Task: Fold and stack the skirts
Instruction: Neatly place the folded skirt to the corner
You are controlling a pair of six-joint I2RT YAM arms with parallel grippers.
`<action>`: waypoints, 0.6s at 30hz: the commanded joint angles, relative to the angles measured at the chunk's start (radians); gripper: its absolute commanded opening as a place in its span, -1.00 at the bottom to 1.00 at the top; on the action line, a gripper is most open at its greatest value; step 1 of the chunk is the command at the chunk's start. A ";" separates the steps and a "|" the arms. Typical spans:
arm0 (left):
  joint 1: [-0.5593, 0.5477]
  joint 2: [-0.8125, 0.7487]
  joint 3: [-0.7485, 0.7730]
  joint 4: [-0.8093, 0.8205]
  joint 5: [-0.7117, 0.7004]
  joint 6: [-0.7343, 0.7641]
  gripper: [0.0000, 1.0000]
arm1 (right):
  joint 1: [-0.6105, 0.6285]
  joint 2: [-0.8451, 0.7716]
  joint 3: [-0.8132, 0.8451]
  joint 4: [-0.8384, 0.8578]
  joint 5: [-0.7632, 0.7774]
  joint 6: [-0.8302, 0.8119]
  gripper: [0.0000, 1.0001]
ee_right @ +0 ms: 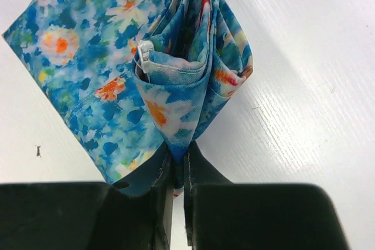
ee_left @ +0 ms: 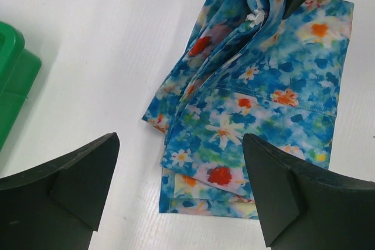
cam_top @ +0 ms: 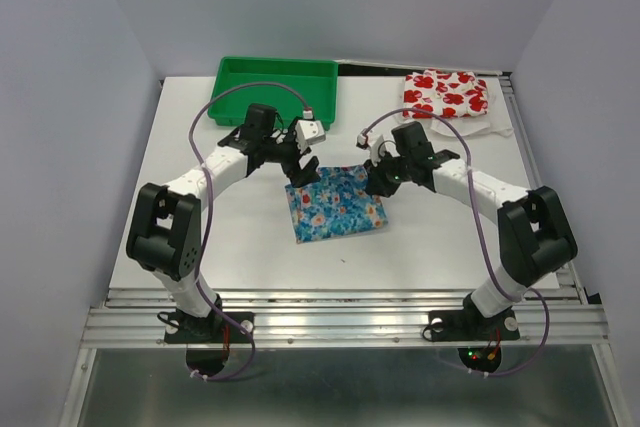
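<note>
The blue flowered skirt (cam_top: pixel 335 203) lies folded in the middle of the table. My right gripper (cam_top: pixel 381 180) is shut on its far right corner, and the pinched cloth bunches up from the jaws in the right wrist view (ee_right: pixel 179 103). My left gripper (cam_top: pixel 303 169) is open and empty, just above the skirt's far left corner; in the left wrist view the skirt (ee_left: pixel 258 109) lies between and beyond the spread fingers (ee_left: pixel 82 174). The white skirt with red flowers (cam_top: pixel 446 94) lies at the far right of the table, away from both grippers.
A green plastic tray (cam_top: pixel 275 87) stands at the back, left of centre, just behind my left gripper; its corner shows in the left wrist view (ee_left: pixel 14 74). A white cloth (cam_top: pixel 495 122) lies under the red-flowered skirt. Side walls close in the table.
</note>
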 commanded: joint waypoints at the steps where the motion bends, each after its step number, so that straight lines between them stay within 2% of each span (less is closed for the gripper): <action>1: 0.000 0.027 0.047 0.039 0.121 0.164 0.97 | 0.010 -0.012 -0.009 0.050 -0.014 -0.122 -0.99; 8: -0.005 0.114 0.076 0.087 0.184 0.238 0.97 | 0.019 0.011 0.029 0.037 -0.039 -0.162 -0.99; 12: -0.014 0.137 0.088 0.084 0.194 0.407 0.97 | 0.028 0.013 0.034 0.031 -0.040 -0.169 -0.99; 18: -0.060 0.210 0.160 -0.016 0.211 0.606 0.97 | 0.039 0.007 0.031 0.025 -0.036 -0.186 -0.99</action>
